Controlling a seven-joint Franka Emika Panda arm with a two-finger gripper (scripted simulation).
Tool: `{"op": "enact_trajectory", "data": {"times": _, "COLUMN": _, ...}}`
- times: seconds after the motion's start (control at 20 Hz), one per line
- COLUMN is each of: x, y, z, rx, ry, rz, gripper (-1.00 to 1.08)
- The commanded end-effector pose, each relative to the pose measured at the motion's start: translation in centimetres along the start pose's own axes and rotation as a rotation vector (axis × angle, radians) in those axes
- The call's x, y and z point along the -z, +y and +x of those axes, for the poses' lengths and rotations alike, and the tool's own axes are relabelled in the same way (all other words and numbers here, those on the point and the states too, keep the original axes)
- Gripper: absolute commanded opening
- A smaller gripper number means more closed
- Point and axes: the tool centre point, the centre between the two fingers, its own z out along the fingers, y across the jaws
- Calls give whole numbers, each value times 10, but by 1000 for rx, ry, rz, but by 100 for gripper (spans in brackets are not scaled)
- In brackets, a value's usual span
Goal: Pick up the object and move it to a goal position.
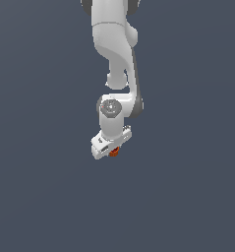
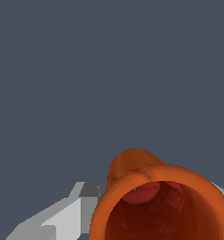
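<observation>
1. White and angled, the gripper (image 1: 112, 149) hangs at the end of the arm (image 1: 114, 39) over the plain grey counter (image 1: 40, 197).
2. Orange-red, the cup (image 1: 114, 151) sits between its fingers (image 2: 62, 215), which appear clenched on it; the wrist view shows the cup's (image 2: 151, 201) dark hollow close up.
3. The carry step seems in hand.
4. No goal marker is visible; next comes steady travel without loosening.

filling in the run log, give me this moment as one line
phase: carry | fingers: one on each side of orange-red cup | cup: between them, hollow faces wrist view | gripper: shut on cup
</observation>
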Motion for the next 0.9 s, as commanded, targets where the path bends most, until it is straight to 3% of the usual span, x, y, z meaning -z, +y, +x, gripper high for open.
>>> {"op": "enact_trajectory", "data": {"times": 0.0, "x": 1, "y": 1, "z": 0, "rx": 0, "ry": 0, "rz": 0, "gripper": -100}}
{"op": "enact_trajectory", "data": {"times": 0.4, "x": 23, "y": 27, "z": -3, "rx": 0, "ry": 0, "rz": 1, "gripper": -100}}
{"op": "enact_trajectory", "data": {"times": 0.85, "x": 74, "y": 86, "z": -9, "rx": 0, "ry": 1, "rz": 1, "gripper": -100}}
